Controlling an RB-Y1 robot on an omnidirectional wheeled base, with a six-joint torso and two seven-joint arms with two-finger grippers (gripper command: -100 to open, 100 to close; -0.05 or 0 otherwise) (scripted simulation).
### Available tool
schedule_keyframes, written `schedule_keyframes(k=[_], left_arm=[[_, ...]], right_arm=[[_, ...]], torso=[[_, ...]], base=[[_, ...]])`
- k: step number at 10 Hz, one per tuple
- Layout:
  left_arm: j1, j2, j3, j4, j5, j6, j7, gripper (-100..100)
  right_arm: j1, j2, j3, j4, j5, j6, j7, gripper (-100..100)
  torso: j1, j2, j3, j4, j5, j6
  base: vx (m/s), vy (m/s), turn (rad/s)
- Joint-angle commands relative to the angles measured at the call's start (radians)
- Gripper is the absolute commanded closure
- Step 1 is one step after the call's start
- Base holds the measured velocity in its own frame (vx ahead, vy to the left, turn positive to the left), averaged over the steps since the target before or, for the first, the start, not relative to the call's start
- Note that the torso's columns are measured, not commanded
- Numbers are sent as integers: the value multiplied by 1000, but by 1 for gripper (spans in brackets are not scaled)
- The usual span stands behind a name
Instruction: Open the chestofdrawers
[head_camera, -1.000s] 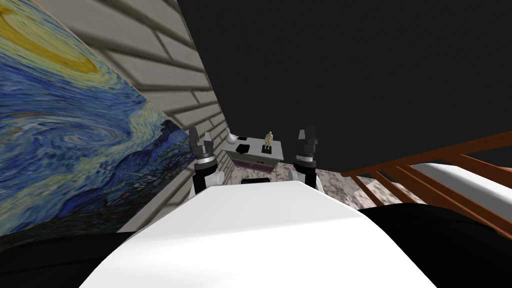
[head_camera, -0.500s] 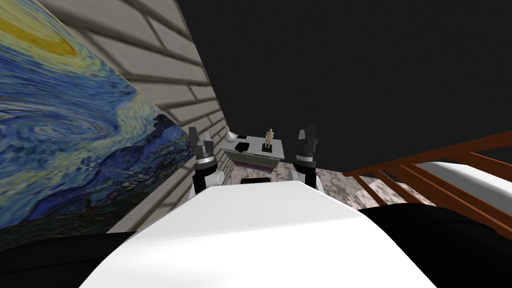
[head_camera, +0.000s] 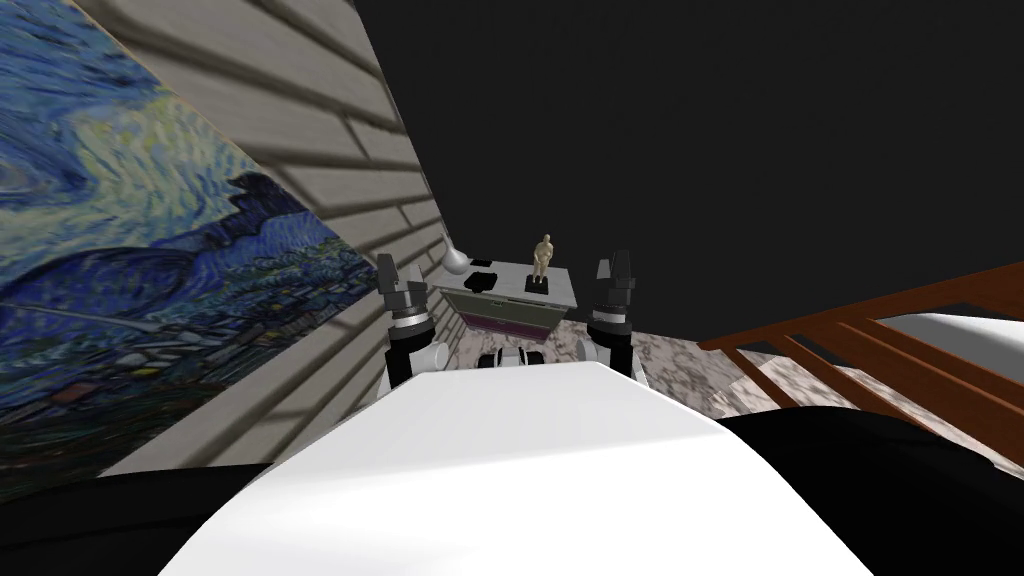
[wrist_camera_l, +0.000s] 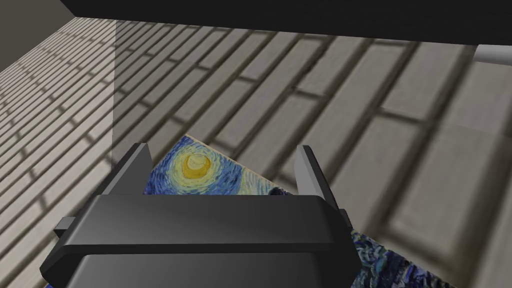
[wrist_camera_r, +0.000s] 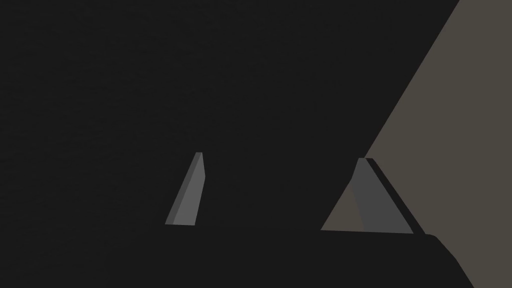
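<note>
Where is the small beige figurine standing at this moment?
In the head view, the small beige figurine stands on the right part of the grey-topped chest of drawers, ahead between the left gripper and the right gripper.

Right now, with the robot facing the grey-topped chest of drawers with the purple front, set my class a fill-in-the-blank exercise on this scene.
1. The small tan statuette stands on ____ of the grey-topped, purple-fronted chest of drawers.
2. The swirling blue and yellow painting hangs on a grey ____ wall.
3. The left gripper and right gripper both have their fingers ____.
4. The reddish-brown wooden railing is on the robot's ____ side.
Missing words: top; brick; open; right.
</note>
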Motion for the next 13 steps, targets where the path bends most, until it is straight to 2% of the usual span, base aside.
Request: schedule_keyframes(k=[1,7,10,11,13], left_arm=[[-7,52,-5,46,-4,-22,-4,-100],[-30,123,-25,207,-17,-109,-21,-100],[-45,141,-38,305,-26,-168,-32,-100],[-45,141,-38,317,-26,-168,-32,-100],[-57,148,-48,391,-32,-211,-40,-100]], right_arm=[[0,0,0,0,0,0,0,0],[0,0,0,1,0,0,0,0],[0,0,0,1,0,0,0,0],[0,0,0,1,0,0,0,0],[0,0,0,1,0,0,0,0]], torso=[[0,33,-69,33,0,0],[0,46,-94,47,0,0],[0,47,-94,47,0,0],[0,47,-94,47,0,0],[0,47,-93,47,0,0]], base=[[18,-6,-11],[28,-10,-13],[38,-9,-18],[24,-11,-6],[24,-8,-18]])
